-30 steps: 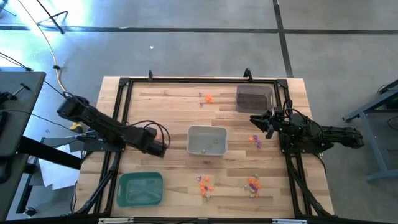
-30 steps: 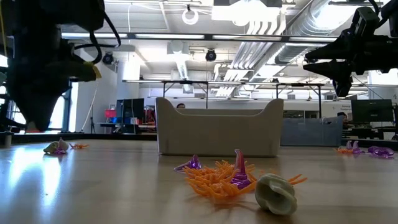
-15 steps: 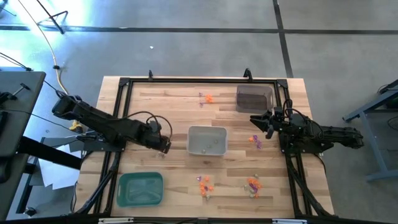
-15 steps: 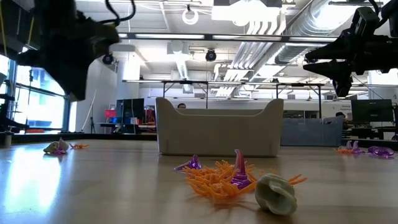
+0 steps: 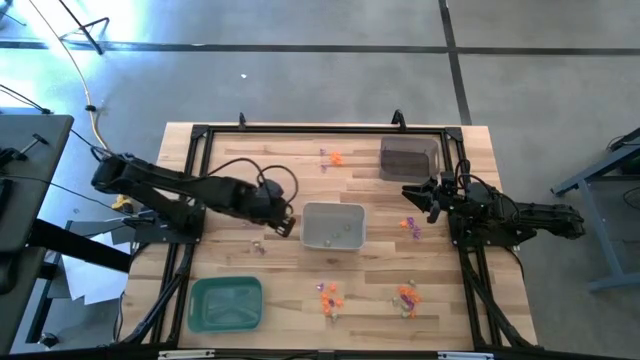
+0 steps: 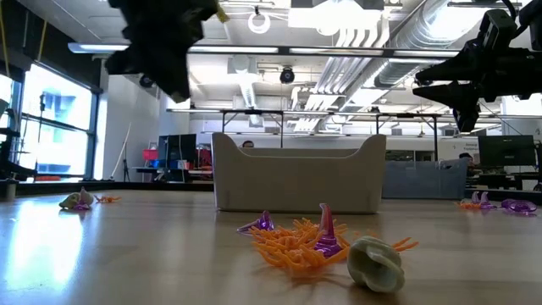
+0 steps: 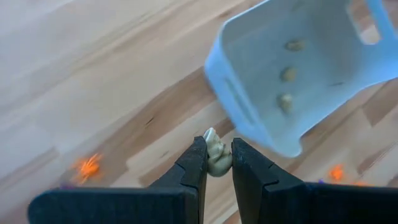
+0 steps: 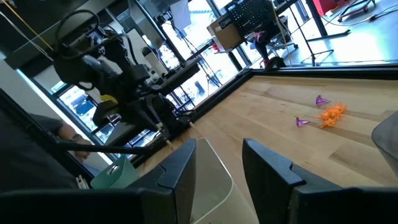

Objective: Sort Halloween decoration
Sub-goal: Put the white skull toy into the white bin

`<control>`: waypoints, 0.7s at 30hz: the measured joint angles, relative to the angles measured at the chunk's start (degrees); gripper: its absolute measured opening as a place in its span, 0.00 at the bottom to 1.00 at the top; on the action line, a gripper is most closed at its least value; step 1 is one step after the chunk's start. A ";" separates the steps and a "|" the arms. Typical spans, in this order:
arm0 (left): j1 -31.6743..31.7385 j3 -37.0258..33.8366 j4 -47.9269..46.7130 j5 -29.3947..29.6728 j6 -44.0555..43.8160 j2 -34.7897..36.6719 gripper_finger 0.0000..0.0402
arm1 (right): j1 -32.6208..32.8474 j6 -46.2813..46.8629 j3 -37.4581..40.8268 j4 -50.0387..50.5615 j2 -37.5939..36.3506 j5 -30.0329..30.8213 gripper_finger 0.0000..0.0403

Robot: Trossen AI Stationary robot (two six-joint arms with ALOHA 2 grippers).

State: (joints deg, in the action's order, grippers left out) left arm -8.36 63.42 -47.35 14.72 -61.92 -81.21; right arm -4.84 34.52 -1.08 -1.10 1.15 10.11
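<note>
My left gripper (image 7: 217,163) is shut on a small pale whitish-beige trinket (image 7: 217,149) and hangs in the air just left of the grey tray (image 5: 333,227). In the left wrist view the grey tray (image 7: 292,74) holds three pale trinkets. Loose orange, purple and pale decorations lie on the table in clusters: a far one (image 5: 333,157), a right one (image 5: 410,225) and two near ones (image 5: 328,297) (image 5: 406,297). My right gripper (image 5: 412,195) waits open at the table's right side, clear of everything. My left gripper pinches the pale trinket by its two sides (image 7: 216,163) between the free ends of its two fingers. The fingers slant down, coming from the table's left. The trinket is lifted clear of the table, and its top sticks out past the fingertips.
A green tray (image 5: 226,303) stands at the near left and a dark tray (image 5: 408,158) at the far right. A black frame (image 5: 200,135) runs round the work area. In the low view an orange spiky piece (image 6: 296,241) and a pale piece (image 6: 377,264) lie close to the camera.
My left gripper has risen from the table and swung toward the table's right, up to the grey tray's left wall, turning as it went. It has stayed shut the whole time.
</note>
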 joint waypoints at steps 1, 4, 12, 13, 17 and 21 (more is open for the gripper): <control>0.37 0.95 1.20 -0.32 1.27 -1.21 0.10 | 0.00 0.00 0.00 0.00 0.00 0.01 0.31; 1.30 4.39 2.59 -1.42 5.13 -5.58 0.10 | 0.01 0.00 0.01 0.00 0.00 0.01 0.31; 3.02 14.70 2.77 -4.53 16.27 -17.73 0.10 | 0.02 0.00 0.00 0.00 0.00 0.01 0.31; 3.19 15.65 2.61 -4.79 17.48 -18.96 0.10 | 0.02 -0.01 0.01 0.00 0.00 0.02 0.31; 3.68 18.47 2.73 -5.20 21.20 -23.81 0.10 | 0.01 0.00 0.00 0.00 0.00 0.02 0.31; 4.28 19.65 3.54 -6.62 23.61 -27.77 0.10 | 0.00 0.00 0.00 0.00 0.00 0.02 0.31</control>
State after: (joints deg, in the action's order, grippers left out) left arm -4.08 83.07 -43.81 8.10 -38.32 -108.98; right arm -4.84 34.52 -1.08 -1.10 1.15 10.13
